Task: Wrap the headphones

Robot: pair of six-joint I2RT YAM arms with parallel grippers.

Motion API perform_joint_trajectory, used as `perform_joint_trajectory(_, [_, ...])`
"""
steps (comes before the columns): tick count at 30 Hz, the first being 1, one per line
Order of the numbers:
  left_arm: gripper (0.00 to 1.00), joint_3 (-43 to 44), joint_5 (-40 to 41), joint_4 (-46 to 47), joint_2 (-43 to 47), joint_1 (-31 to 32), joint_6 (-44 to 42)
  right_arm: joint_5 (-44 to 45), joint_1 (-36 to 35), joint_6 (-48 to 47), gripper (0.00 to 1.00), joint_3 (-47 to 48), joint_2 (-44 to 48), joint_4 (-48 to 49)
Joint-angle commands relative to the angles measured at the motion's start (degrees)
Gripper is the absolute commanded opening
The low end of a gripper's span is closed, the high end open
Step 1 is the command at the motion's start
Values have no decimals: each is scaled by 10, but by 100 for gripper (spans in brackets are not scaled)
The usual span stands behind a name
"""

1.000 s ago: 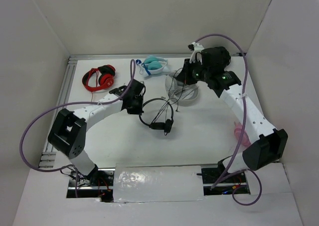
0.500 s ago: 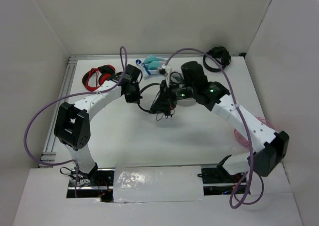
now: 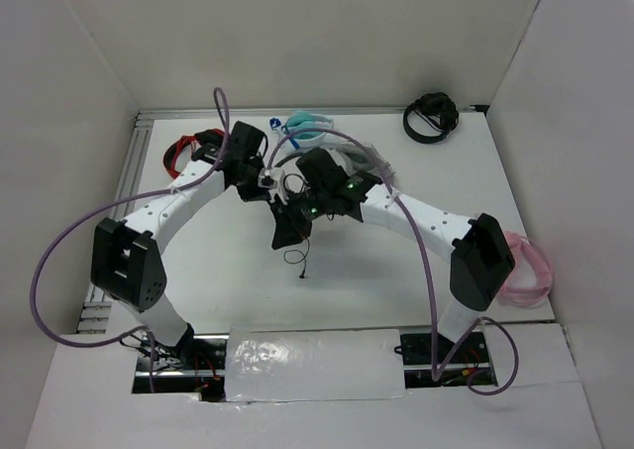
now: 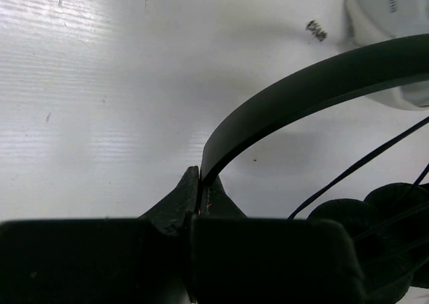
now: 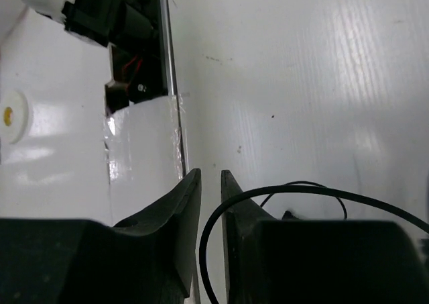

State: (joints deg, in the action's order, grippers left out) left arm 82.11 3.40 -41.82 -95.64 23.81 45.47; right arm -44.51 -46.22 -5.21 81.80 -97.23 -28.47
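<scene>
Headphones [image 3: 287, 227] higher than a second ago, headband [image 4: 301, 89] pinched by left hand [image 4: 201, 183], right hand [image 5: 206, 183] newly spread a little.

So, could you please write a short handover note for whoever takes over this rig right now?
The left gripper is shut on the headband of the black headphones, near the middle of the table.
The right gripper has its jaws slightly apart; the thin cable appears to run loose through the gap, not clamped.
The earcups sit beside the headband, with cable strands crossing them.
Done: the headphones are gripped and the winding seems begun.
Left: a loose cable end trails below the arms, so take up the slack, finish the wrap, then set the headphones down.
</scene>
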Motion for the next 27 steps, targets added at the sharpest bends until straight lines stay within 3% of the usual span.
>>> perform_joint_trajectory(1, [0, 6, -46, 30, 56, -21, 20, 72, -24, -2, 26, -57, 54, 88])
perform_joint_trajectory(7, [0, -17, -118, 71, 99, -61, 37, 217, -76, -13, 31, -140, 68, 169])
perform_joint_trajectory(12, [0, -21, -174, 81, 109, -97, 42, 407, -126, 13, 40, -201, 77, 251])
perform_joint_trajectory(19, [0, -13, -240, 107, 134, -121, 26, 482, -125, 87, 44, -304, 102, 394])
perform_joint_trajectory(27, [0, -10, -223, 103, 174, -125, 36, 533, -125, 115, 47, -418, 190, 481])
